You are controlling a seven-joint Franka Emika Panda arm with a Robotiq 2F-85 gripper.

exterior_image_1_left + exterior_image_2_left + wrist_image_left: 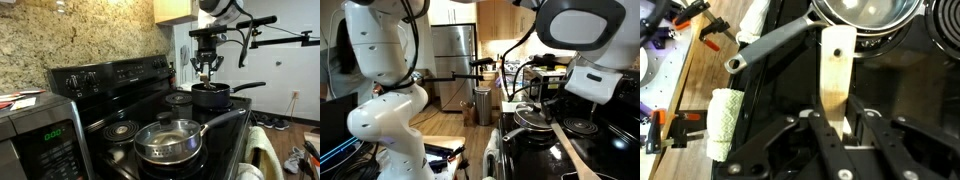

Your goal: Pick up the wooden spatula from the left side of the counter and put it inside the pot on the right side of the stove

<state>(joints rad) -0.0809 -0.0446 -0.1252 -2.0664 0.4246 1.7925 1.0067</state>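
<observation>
Item one, the wooden spatula [836, 70]: a flat, pale strip of light wood. My wrist view shows it clamped near one end between the gripper's [843, 128] two dark fingers [816, 134], which are drawn in until they meet its edges. The rest of the strip runs straight out from the fingertips, and its free end lies across the picture close to the rim of a shiny steel pan [868, 12]. Item two, the gripper [206, 68] in an exterior view: it points downward above the pot [211, 97], apart from it, and the spatula can be seen there between its fingers. Item three, the pot: black, straight-sided, with a long handle reaching away to one side. It sits on a front coil of the stove [110, 72]. Item four, the stove: black, with coil burners and a raised back panel with round knobs. Item five, the steel pan [168, 142]: it has a glass lid and stands on a front burner, nearer the camera than the pot. Item six, a silver microwave [35, 135] with a green display, beside the stove. Item seven, a rolled pale towel [725, 122], just off the stove's front edge. Item eight, the orange-and-black clamps [708, 32], over a wooden surface beyond it.
</observation>
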